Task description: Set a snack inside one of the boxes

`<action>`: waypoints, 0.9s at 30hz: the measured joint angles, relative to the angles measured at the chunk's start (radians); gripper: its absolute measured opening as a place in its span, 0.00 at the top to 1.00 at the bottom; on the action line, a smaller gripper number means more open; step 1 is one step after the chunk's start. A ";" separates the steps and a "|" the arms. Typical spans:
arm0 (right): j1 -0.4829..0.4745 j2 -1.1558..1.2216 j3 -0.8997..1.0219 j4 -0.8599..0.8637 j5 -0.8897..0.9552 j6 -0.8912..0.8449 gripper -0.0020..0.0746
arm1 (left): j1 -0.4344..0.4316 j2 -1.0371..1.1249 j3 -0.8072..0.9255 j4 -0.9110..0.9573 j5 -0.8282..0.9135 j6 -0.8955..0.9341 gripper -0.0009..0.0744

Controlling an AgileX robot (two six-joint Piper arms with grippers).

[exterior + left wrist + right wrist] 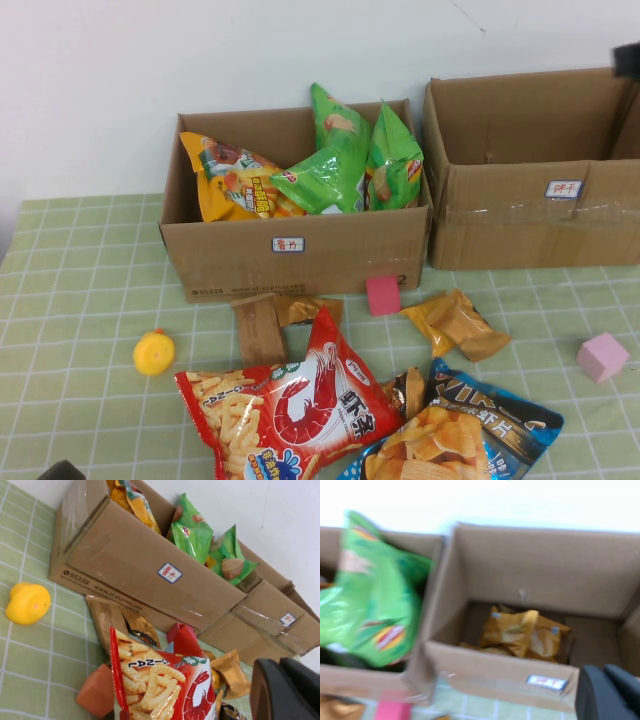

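Observation:
The left box (300, 262) holds an orange bag (235, 180) and two green bags (345, 160). The right box (530, 225) holds golden packets (525, 632), seen in the right wrist view. Loose on the table lie a red shrimp-chip bag (290, 410), a blue chip bag (470, 440), a golden packet (455, 322) and brown packets (262, 325). My right gripper (605, 692) hovers over the right box's front wall, shut and empty; it shows at the high view's top right (627, 60). My left gripper (287, 690) is shut and empty, held well above the table's front left (60, 470).
A yellow toy duck (154, 352) sits left of the snacks. One pink cube (382, 295) stands against the left box's front, another (602, 357) at the right. A white wall runs behind the boxes. The green checked cloth (80, 290) covers the table.

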 joint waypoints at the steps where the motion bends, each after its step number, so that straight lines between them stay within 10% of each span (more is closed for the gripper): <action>1: 0.000 -0.038 0.043 0.024 -0.015 -0.023 0.97 | 0.000 0.000 0.000 0.000 0.000 0.005 0.99; 15: 0.000 -0.682 0.728 0.364 -0.079 -0.332 0.98 | 0.000 0.000 0.000 0.004 0.000 0.017 0.99; 27: 0.000 -1.011 0.890 0.263 0.179 -0.261 0.98 | 0.000 0.000 0.000 0.004 0.000 0.019 0.99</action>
